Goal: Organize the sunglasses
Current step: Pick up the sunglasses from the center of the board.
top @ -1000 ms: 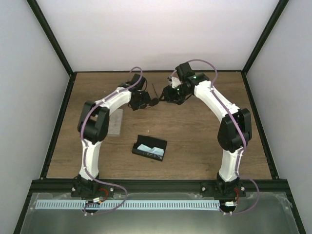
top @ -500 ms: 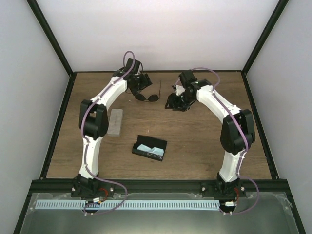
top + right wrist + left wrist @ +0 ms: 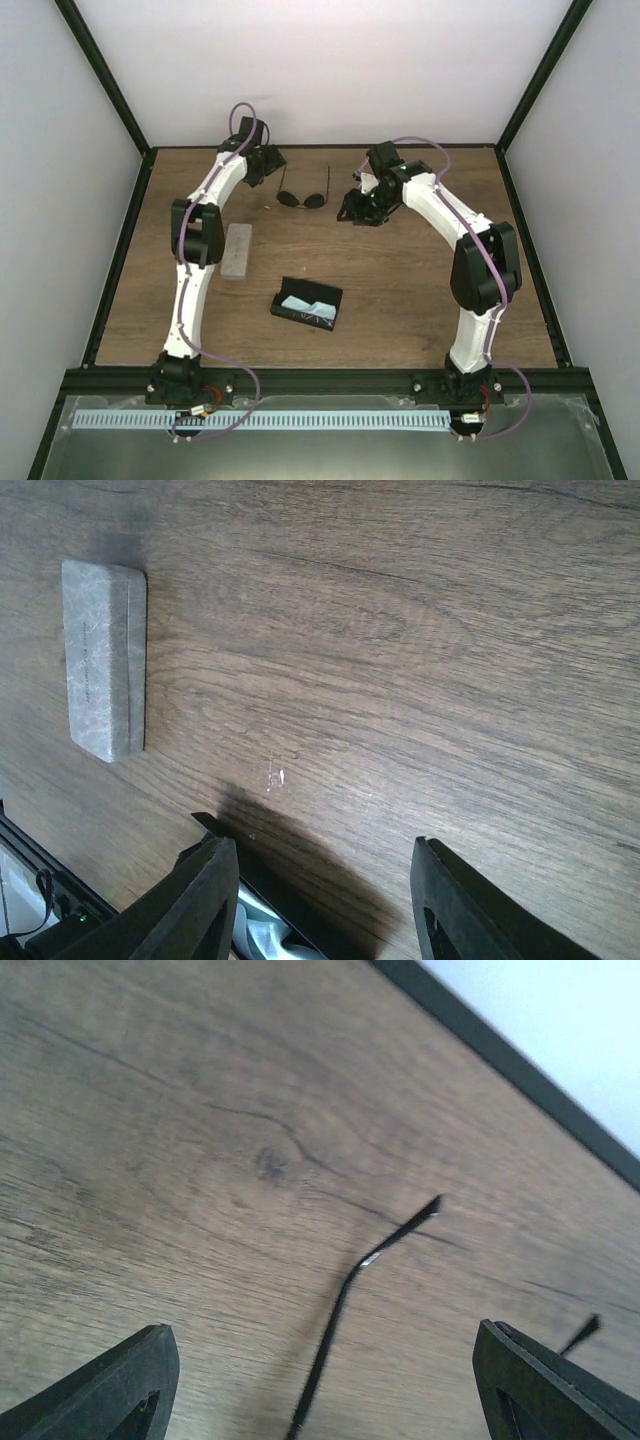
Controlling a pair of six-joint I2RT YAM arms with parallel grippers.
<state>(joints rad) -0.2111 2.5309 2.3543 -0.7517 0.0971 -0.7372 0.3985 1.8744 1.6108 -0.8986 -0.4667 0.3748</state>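
Observation:
One pair of sunglasses (image 3: 303,197) with round dark lenses lies on the wooden table at the back centre, its arms pointing to the back wall. My left gripper (image 3: 267,168) is open and empty just left of it. The left wrist view shows one thin dark arm (image 3: 338,1315) of the sunglasses between the open fingertips, and the tip of the other arm at the right. My right gripper (image 3: 353,208) is open and empty just right of the sunglasses, above bare wood (image 3: 330,910). I see no second pair.
An open black case (image 3: 307,304) with a light blue cloth inside lies at the table's centre and shows at the bottom of the right wrist view (image 3: 262,922). A closed grey oblong case (image 3: 237,250) lies to the left and shows in that view (image 3: 105,675).
The sunglasses were held up between both grippers and now lie on the table. My left gripper has let go and drawn back to the left. My right gripper dropped slightly, then stayed.

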